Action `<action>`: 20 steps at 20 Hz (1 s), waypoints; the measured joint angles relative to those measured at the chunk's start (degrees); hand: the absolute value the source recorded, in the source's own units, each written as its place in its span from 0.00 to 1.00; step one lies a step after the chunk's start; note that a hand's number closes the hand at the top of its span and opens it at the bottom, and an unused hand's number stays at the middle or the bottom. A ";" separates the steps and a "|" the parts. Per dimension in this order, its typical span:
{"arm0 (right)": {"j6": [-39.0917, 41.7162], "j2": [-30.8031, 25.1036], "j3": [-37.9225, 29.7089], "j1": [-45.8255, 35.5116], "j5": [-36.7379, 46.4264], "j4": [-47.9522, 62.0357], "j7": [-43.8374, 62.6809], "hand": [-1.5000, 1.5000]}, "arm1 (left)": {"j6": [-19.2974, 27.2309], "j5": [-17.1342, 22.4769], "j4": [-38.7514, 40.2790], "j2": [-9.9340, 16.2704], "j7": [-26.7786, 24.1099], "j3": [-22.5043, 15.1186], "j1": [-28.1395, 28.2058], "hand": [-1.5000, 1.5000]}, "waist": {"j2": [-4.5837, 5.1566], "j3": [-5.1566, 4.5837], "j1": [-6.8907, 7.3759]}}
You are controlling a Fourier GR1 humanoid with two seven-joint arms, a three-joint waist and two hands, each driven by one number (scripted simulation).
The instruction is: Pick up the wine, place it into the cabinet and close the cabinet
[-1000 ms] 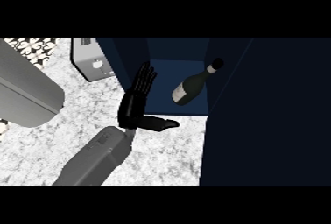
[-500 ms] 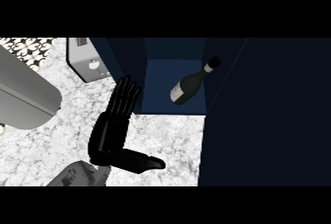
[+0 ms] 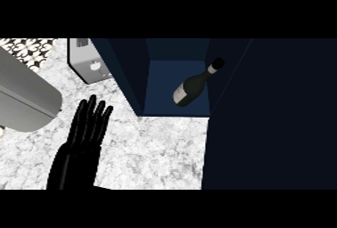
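The dark wine bottle (image 3: 189,91) lies tilted inside the blue cabinet (image 3: 164,73), neck pointing up and to the right, with nothing touching it. The cabinet stands open: its left side wall shows and a broad dark door panel (image 3: 276,116) fills the right side. My left hand (image 3: 80,149) is low on the left over the marble counter (image 3: 158,151), fingers straight and pointing up, open and holding nothing. It sits left of the left side wall without touching it. My right hand does not show.
A big grey rounded body (image 3: 26,100) fills the left edge above the hand. A small white appliance (image 3: 89,64) stands at the back, just left of the cabinet's left side wall. Patterned tiles (image 3: 26,46) show in the far left corner.
My left hand has drawn back from the cabinet's left side wall, down and to the left, and its forearm has slid out of view. The bottle has stayed in the cabinet.
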 measured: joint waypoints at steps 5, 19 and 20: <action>2.07 -0.79 5.19 1.60 -1.97 -1.54 4.15 1.00 | -0.60 -0.08 -6.40 4.57 -1.33 3.99 7.92 0.00 | 0.02 -0.04 0.00; -6.65 7.60 28.79 -1.17 7.44 -2.52 12.17 1.00 | -19.04 11.50 -13.13 14.41 -6.76 25.52 31.46 0.00 | -0.15 -0.13 0.45; -8.02 7.95 30.42 -2.64 9.44 -2.30 12.67 1.00 | -20.49 12.48 -13.21 14.93 -6.91 27.38 32.70 0.00 | -0.17 -0.14 0.54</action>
